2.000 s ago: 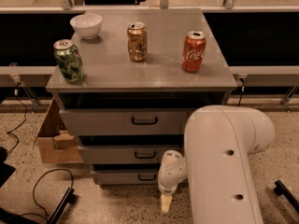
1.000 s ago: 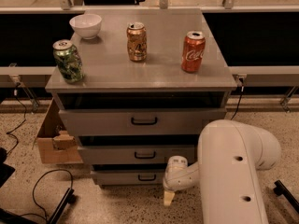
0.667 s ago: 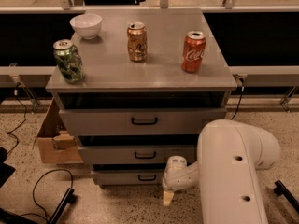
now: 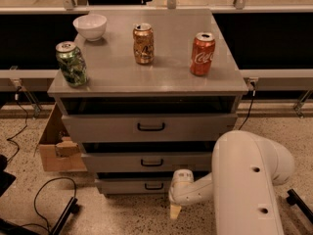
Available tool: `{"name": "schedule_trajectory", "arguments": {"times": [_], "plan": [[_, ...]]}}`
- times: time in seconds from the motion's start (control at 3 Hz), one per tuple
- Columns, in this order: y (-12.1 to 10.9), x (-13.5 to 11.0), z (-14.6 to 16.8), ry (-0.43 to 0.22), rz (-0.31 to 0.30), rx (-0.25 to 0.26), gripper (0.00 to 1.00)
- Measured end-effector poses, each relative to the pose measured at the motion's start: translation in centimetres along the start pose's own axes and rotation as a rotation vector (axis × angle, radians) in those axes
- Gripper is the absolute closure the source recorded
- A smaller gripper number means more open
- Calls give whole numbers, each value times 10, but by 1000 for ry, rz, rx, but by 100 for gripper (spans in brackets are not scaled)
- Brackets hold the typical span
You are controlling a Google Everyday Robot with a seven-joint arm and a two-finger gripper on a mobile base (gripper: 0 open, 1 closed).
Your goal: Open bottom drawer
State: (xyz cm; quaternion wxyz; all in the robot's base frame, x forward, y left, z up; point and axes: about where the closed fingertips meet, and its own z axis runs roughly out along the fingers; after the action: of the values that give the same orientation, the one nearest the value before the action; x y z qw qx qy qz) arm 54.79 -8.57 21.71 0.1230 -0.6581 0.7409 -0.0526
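Note:
The bottom drawer (image 4: 128, 185) is the lowest and narrowest grey front of the cabinet, with a small black loop handle (image 4: 153, 186). Its front sits about flush under the middle drawer (image 4: 146, 162). My gripper (image 4: 175, 210) hangs at the end of the white arm (image 4: 247, 180), just right of and slightly below the bottom drawer's handle, close to the floor. Its pale tip points down, apart from the handle.
On the cabinet top (image 4: 112, 67) stand a white bowl (image 4: 90, 26), a green can (image 4: 71, 63), a gold can (image 4: 143, 43) and a red cola can (image 4: 202, 53). A cardboard box (image 4: 56, 143) sits left of the cabinet. Black cables (image 4: 49, 199) lie on the speckled floor.
The arm has shifted right and lower over the frames; the gripper now sits slightly right of its earlier spot, near the bottom drawer's right side. The drawers have not moved.

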Motion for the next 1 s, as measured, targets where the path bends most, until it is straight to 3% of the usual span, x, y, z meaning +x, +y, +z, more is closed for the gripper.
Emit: {"name": "schedule_trajectory", "arguments": {"times": [0.67,1.0], "plan": [[-7,-1,20,-4,-24,28,0],[-24,-8,27,11,-62,32,0]]}}
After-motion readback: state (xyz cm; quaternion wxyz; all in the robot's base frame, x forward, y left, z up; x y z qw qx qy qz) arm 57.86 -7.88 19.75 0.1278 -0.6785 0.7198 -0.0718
